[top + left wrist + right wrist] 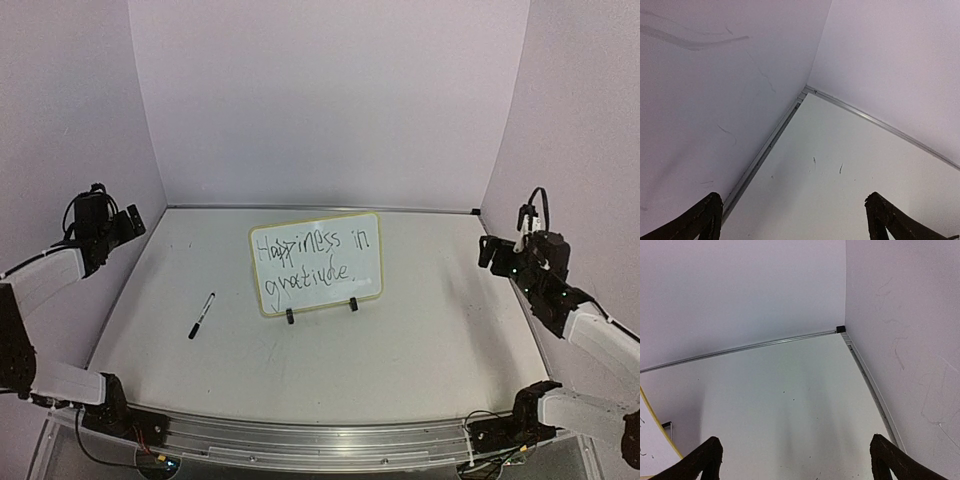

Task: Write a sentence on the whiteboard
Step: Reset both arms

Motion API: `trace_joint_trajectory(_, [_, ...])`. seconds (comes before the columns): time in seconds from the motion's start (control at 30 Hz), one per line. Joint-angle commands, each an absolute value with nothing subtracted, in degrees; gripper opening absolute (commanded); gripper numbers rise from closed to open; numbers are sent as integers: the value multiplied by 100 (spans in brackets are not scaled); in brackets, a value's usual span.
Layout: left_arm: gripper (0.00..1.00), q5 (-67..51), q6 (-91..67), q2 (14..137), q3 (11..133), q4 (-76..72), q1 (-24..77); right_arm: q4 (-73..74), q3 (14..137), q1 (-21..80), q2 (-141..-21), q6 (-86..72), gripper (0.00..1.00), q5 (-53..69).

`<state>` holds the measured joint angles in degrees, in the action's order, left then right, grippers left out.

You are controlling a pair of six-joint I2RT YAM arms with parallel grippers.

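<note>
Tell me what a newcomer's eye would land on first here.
The whiteboard stands in the middle of the table, bearing the sentence "Happiness in gratitude" in black handwriting. A black marker lies to its left. The left fingers and right fingers hang open and empty at the table's sides.

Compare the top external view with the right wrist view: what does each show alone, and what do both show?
Only the top external view shows the sentence in full, the black marker lying left of the whiteboard, and the left arm. Only the right wrist view shows scratches on the right wall and the open gap between its own fingers. Both show the whiteboard's yellow rim, the table and the back wall.
</note>
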<state>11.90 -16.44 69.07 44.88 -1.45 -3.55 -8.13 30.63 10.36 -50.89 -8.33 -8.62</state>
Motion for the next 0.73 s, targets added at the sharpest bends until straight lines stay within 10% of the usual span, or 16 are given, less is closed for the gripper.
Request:
trace_joint_trajectory(0.0, [99,1855,-1124,6193,3365,-1846,-319,-2808,1985,1023,-4878,-484,98,-1354])
trace_joint_trajectory(0.7, [99,1686,-964,6464,1868,-3194,-319,-3991,1050,1023,-5361,-141,98,-1678])
